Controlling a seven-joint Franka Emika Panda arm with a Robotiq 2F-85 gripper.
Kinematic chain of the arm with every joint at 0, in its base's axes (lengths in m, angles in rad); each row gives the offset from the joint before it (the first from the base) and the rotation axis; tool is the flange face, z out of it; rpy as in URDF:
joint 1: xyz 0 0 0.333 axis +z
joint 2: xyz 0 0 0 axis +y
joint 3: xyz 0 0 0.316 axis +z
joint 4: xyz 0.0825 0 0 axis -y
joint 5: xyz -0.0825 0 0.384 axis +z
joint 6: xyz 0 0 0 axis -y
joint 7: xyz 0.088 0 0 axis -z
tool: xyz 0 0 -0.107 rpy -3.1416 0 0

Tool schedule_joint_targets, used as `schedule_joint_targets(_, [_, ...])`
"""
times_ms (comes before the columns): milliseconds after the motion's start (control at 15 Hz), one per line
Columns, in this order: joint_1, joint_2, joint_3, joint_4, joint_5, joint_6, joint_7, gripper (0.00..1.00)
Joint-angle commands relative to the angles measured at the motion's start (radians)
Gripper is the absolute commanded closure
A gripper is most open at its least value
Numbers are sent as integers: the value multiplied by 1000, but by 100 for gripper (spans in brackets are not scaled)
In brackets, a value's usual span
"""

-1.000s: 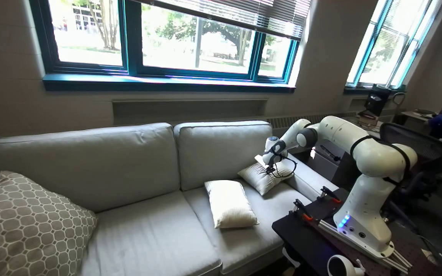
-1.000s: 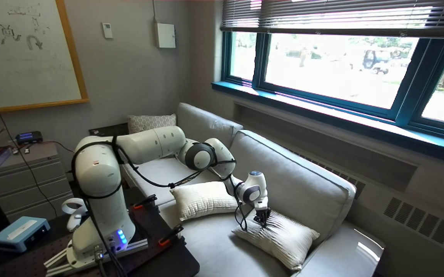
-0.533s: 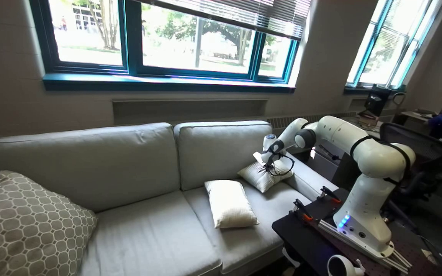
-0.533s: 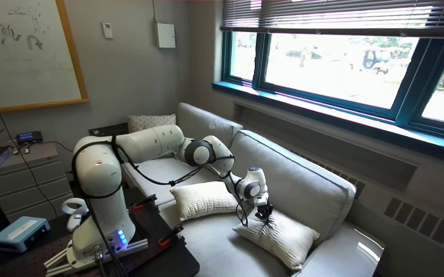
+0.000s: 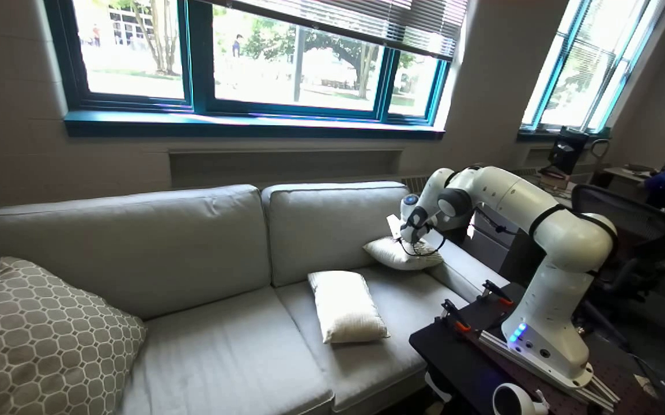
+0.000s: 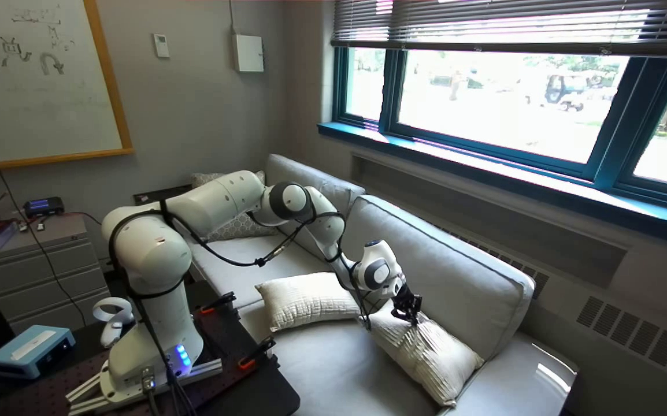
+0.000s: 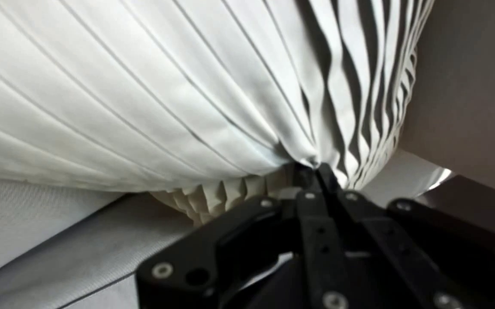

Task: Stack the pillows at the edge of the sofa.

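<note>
Broadly, a light grey two-seat fabric sofa (image 5: 206,351) takes up most of the scene, set below a blue-framed window (image 5: 199,63). A white Franka Panda arm (image 5: 517,202) stretches over it from a black table (image 5: 445,346), which stands by the sofa's front edge, near the corner with the padded armrest (image 6: 518,378). At the opposite end of the sofa sits a square cushion (image 5: 44,340) with a grey-beige geometric pattern.

On the armrest half, a loose cream pillow (image 5: 347,308) lies flat near the seam between the seat cushions, roughly midway between the sofa's back and its front edge. Near it, a gripped cream pillow (image 6: 434,355) occupies the sofa's back corner, between the back cushion (image 5: 332,225) and the armrest. It slants, one corner down by the crease where seat meets armrest; how much of it bears on the seat cannot be told. In an exterior view, grey seat fabric shows between the two.

Two black clamps (image 6: 258,351) with orange parts sit at the table's edge facing the sofa.

Angled downward, the end effector (image 7: 315,168) has its jaws drawn almost fully together on a pinch of the gripped cream pillow's cover; in the wrist view, pleats fan out from the fingertips.
</note>
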Motion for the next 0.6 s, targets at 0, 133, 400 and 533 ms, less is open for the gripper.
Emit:
schedule_joint_targets(0, [168,-91,-138,-240,87,65,168,98])
schedule_joint_targets(133, [276,-103,-218,-341,146,68,256,98])
schedule_joint_targets(400, [537,-98,-385,-552,238,32,444,98])
schedule_joint_targets(533, [677,-94,-460,-668,265,-14,533,98])
